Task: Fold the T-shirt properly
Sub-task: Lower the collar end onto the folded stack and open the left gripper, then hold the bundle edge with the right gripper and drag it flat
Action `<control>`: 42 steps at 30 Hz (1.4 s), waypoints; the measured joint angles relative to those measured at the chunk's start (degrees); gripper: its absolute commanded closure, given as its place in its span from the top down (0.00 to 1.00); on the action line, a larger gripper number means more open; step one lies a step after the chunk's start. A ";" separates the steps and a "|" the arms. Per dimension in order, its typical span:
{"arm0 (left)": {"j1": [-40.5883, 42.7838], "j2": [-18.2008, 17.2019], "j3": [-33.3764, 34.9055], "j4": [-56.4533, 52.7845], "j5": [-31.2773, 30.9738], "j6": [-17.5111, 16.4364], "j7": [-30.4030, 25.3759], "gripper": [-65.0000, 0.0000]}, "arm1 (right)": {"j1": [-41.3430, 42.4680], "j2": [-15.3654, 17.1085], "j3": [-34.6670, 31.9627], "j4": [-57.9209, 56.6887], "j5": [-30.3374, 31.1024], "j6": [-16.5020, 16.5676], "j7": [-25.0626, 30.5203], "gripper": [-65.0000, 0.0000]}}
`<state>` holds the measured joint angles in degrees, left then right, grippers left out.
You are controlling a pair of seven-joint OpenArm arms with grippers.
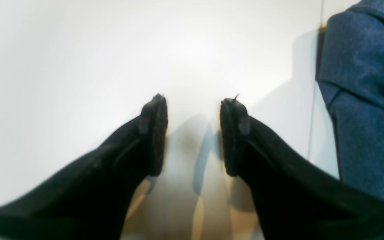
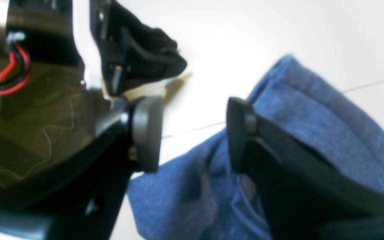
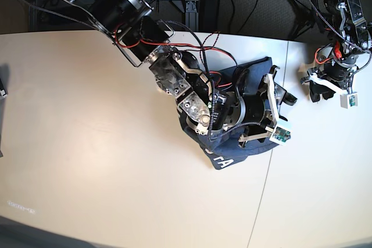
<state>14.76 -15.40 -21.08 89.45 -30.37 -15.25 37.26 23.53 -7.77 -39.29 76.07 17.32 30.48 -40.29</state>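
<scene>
The T-shirt (image 3: pixel 232 143) lies bunched in a blue-grey heap at mid-table, with white lettering showing on its near edge. My right arm reaches across it. The right gripper (image 3: pixel 283 94) hangs over the heap's far right side. In the right wrist view the right gripper (image 2: pixel 193 133) is open, with bare table between the pads and T-shirt (image 2: pixel 312 133) fabric under and beside the right-hand finger. My left gripper (image 1: pixel 194 133) stands open over bare table and holds nothing. The T-shirt (image 1: pixel 362 100) fills that view's right edge. In the base view the left gripper (image 3: pixel 315 88) sits just right of the heap.
The left arm's black gripper (image 2: pixel 138 56) shows close ahead in the right wrist view. A seam (image 3: pixel 267 172) runs down the white table beside the shirt. Cables and arm mounts (image 3: pixel 192 4) crowd the far table edge. A small dark object (image 3: pixel 2 88) sits at the left border.
</scene>
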 measured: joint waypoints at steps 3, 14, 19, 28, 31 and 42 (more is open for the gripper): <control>0.00 0.00 0.00 0.00 -0.07 -0.02 0.00 0.41 | -0.04 0.00 0.33 0.79 -0.90 0.00 0.13 0.48; 0.00 0.00 0.00 0.00 -0.13 -0.24 -0.02 0.41 | 0.92 0.70 11.37 20.59 -2.25 -0.02 -14.34 0.48; 0.44 0.00 0.00 0.00 -0.15 -0.33 -0.24 0.41 | -2.99 4.35 11.30 20.35 -2.56 0.00 -18.62 0.48; 0.63 0.00 0.00 0.00 -0.17 -0.46 -0.66 0.41 | -9.55 11.17 11.32 27.98 -3.45 -0.07 -18.36 0.48; 0.63 -0.02 0.00 0.00 -0.31 -0.46 -0.68 0.41 | -11.61 11.58 11.30 29.38 -3.89 -0.07 -18.53 0.48; 0.63 0.00 0.00 0.00 -0.26 -0.46 -0.70 0.41 | -13.99 12.07 18.40 32.46 -5.46 -0.24 -18.08 0.48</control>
<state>15.40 -15.40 -21.08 89.45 -30.63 -15.70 36.56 9.54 4.29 -20.88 108.53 11.86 30.24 -58.37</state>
